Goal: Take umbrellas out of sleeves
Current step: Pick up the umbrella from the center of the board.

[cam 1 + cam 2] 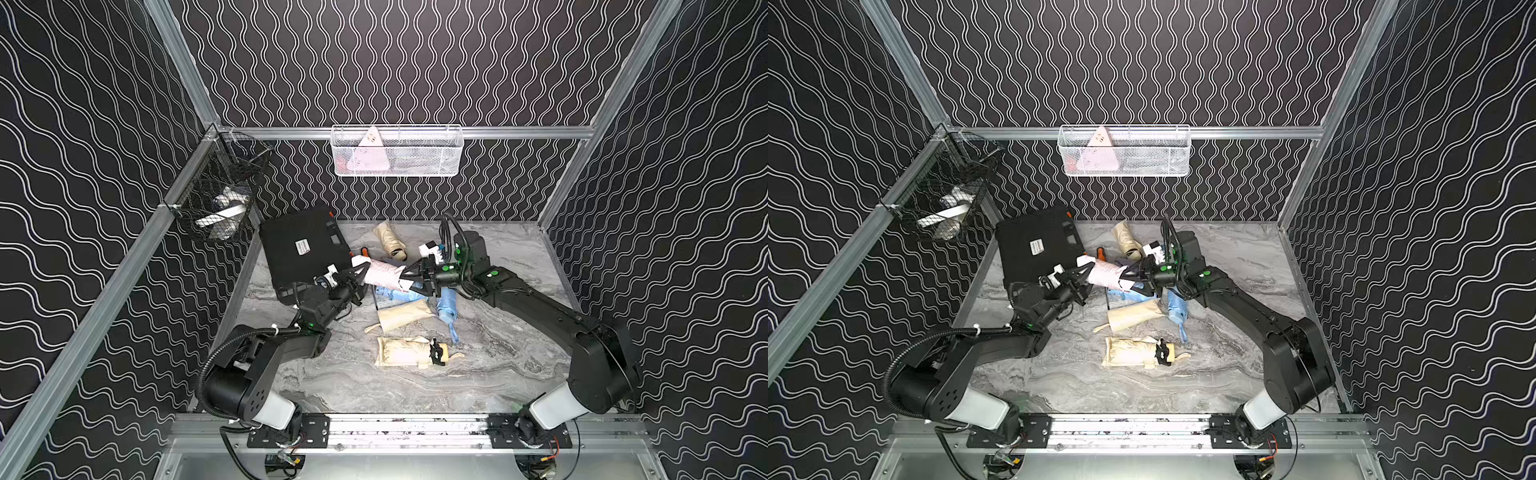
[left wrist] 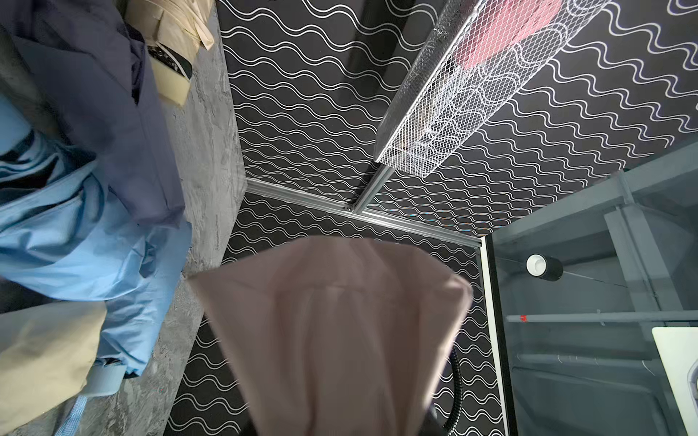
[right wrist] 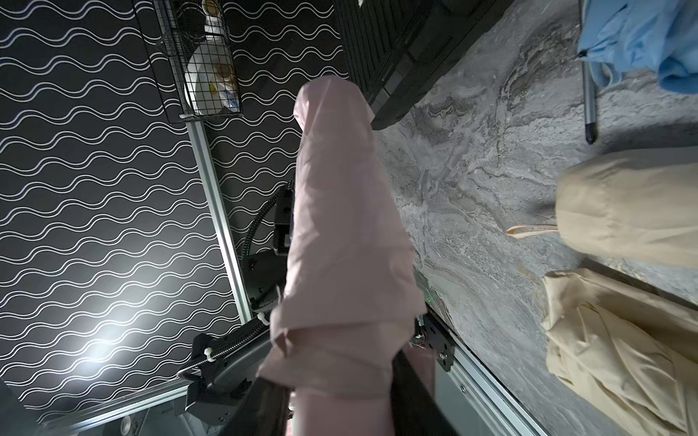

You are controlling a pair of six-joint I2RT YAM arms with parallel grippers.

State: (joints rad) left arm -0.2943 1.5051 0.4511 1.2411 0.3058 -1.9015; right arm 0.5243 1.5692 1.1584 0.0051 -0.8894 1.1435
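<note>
Right wrist view: pink umbrella (image 3: 332,415) lies between the fingers (image 3: 419,392), sleeve (image 3: 340,226) beyond.

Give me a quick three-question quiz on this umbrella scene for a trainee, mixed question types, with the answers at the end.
1. True or false: the left gripper and the right gripper each clamp one end of the pink sleeved umbrella.
2. What colour is the bare umbrella lying nearest the front rail? A cream, B lilac, C pink.
3. Fill in: the black case lies at the far corner of the table on the robot's ____ side.
Key: 1 true; 2 A; 3 left.
</note>
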